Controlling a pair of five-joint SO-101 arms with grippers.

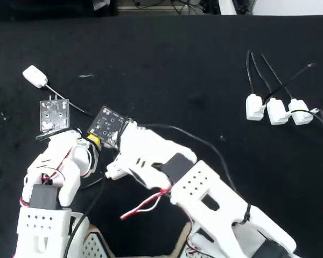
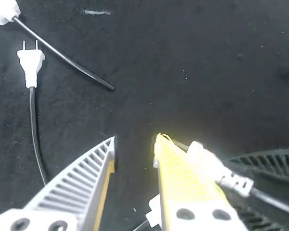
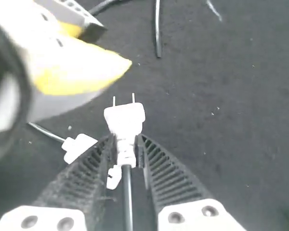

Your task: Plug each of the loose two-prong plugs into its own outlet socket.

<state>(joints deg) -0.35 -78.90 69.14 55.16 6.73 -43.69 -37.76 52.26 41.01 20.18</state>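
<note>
Plug point(image 3: 124, 119): sitting clamped between the black fingers point(image 3: 94, 166) of the right gripper point(image 3: 125, 144). The fingers are pinching it just behind its head, with the two prongs pointing away from the wrist. Its black cable point(image 3: 126, 192) is running back between the fingers. In the high view this is happening over the table point(image 1: 177, 64), left of centre.

Left gripper point(image 2: 135, 147): jaws standing partly open, nothing between them, bare table showing in the gap. Its yellow finger point(image 2: 176, 178) is sitting just beside the held plug; whether they are touching cannot be told.

Second plug point(image 2: 30, 61): lying flat on the table ahead of the left gripper and apart from it. Its prongs are pointing away and its cord point(image 2: 33, 125) is trailing back toward the arm.

White block point(image 1: 34, 76): lying near the table's far left, with a thin black lead point(image 2: 62, 57) running from it and ending loose.

Sockets point(image 1: 277, 111): three white ones lying in a row at the far right, black wires point(image 1: 251, 70) leading off them. They are well apart from both grippers and both plugs.
</note>
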